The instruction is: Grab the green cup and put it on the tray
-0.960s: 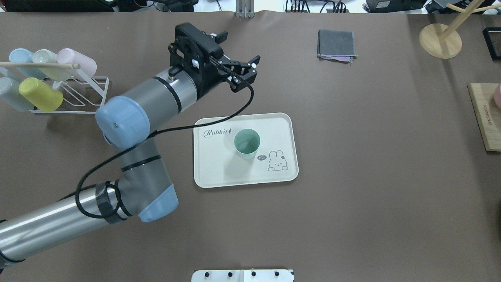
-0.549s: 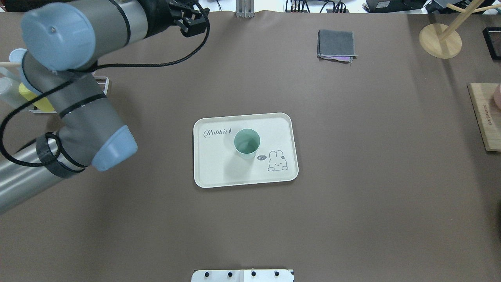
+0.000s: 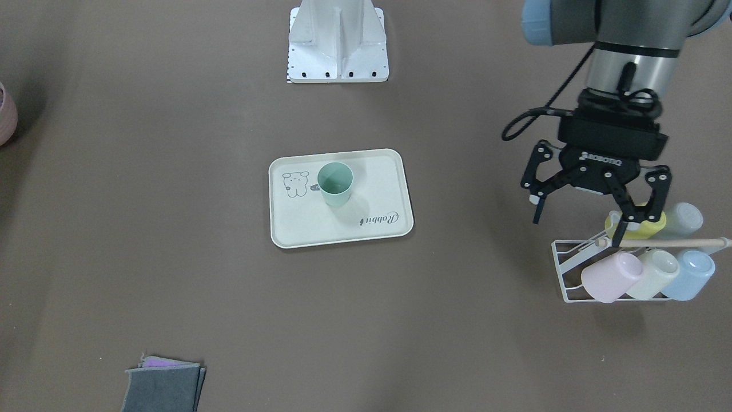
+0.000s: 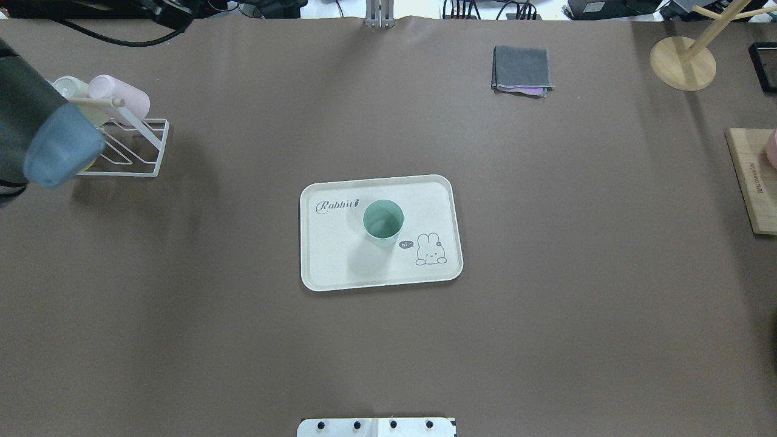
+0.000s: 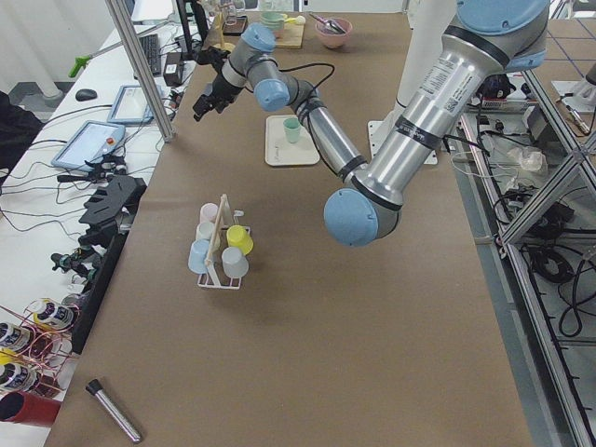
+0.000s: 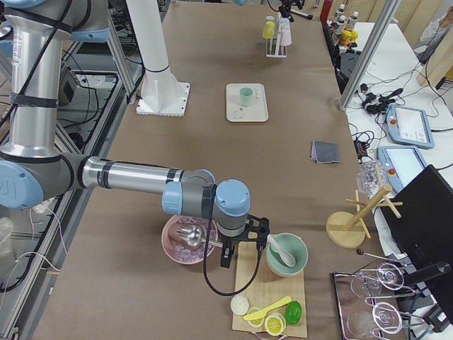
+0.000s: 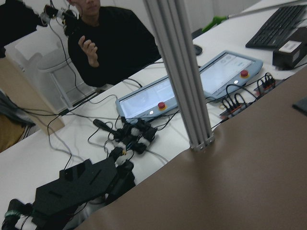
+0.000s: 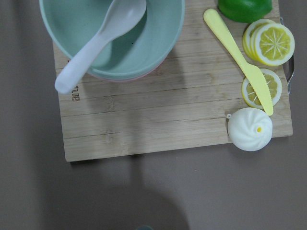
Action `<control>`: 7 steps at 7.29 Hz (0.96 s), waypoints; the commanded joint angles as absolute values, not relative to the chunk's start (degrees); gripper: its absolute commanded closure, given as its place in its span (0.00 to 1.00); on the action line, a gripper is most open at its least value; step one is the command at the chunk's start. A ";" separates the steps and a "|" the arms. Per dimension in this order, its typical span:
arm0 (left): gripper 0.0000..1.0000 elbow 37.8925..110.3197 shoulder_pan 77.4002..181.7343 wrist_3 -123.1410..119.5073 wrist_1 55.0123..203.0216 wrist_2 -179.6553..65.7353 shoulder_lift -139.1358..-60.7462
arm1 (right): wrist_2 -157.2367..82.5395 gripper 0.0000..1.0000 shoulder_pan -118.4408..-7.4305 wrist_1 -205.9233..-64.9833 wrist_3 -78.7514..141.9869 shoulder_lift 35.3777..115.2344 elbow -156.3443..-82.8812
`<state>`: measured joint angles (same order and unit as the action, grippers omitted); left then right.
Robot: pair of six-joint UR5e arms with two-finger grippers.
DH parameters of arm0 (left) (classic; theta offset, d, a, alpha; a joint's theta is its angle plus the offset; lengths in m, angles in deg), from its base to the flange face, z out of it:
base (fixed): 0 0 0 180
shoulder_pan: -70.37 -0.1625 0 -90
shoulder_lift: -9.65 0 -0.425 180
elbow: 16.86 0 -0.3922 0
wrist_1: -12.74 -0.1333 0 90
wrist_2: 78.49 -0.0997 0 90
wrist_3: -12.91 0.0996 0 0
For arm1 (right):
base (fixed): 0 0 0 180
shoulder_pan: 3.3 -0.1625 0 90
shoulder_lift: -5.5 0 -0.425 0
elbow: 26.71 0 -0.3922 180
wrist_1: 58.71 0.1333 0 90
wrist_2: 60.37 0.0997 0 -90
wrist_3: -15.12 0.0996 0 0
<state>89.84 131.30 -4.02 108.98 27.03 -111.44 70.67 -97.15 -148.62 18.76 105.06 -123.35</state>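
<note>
The green cup (image 3: 335, 183) stands upright and open-side up on the cream tray (image 3: 320, 229), between the rabbit drawing and the word "Rabbit". It shows the same way from overhead (image 4: 383, 221) on the tray (image 4: 340, 261). My left gripper (image 3: 577, 226) is open and empty. It is held high, far from the tray and near the cup rack. My right gripper (image 6: 233, 255) hangs over a wooden board far from the tray, and it is open.
A white wire rack (image 3: 572, 286) holds several pastel cups, among them a yellow one (image 3: 637, 228). A folded grey cloth (image 4: 522, 70) lies at the far side. The wooden board (image 8: 158, 124) carries a bowl with a spoon (image 8: 103, 40), lemon slices and a bun.
My left arm has swung up and away from the tray toward the rack side, with its gripper open and empty. The green cup has stayed put on the tray.
</note>
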 commanded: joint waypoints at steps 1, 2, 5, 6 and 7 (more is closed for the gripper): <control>0.02 92.20 137.32 -1.94 99.07 36.02 -104.55 | 70.76 0.00 -97.17 -148.62 18.63 104.99 -123.39; 0.02 93.34 141.26 -1.85 99.05 37.68 -98.51 | 70.76 0.00 -97.08 -148.62 18.63 104.99 -123.39; 0.02 92.14 149.90 1.72 102.54 49.62 -79.26 | 70.76 0.00 -97.08 -148.62 18.28 104.90 -123.30; 0.02 87.42 151.74 6.36 104.30 54.26 -77.20 | 70.76 0.00 -97.17 -148.62 18.28 104.90 -123.30; 0.02 83.11 154.11 7.37 105.80 54.83 -76.83 | 70.76 0.00 -97.08 -148.62 18.19 104.99 -123.38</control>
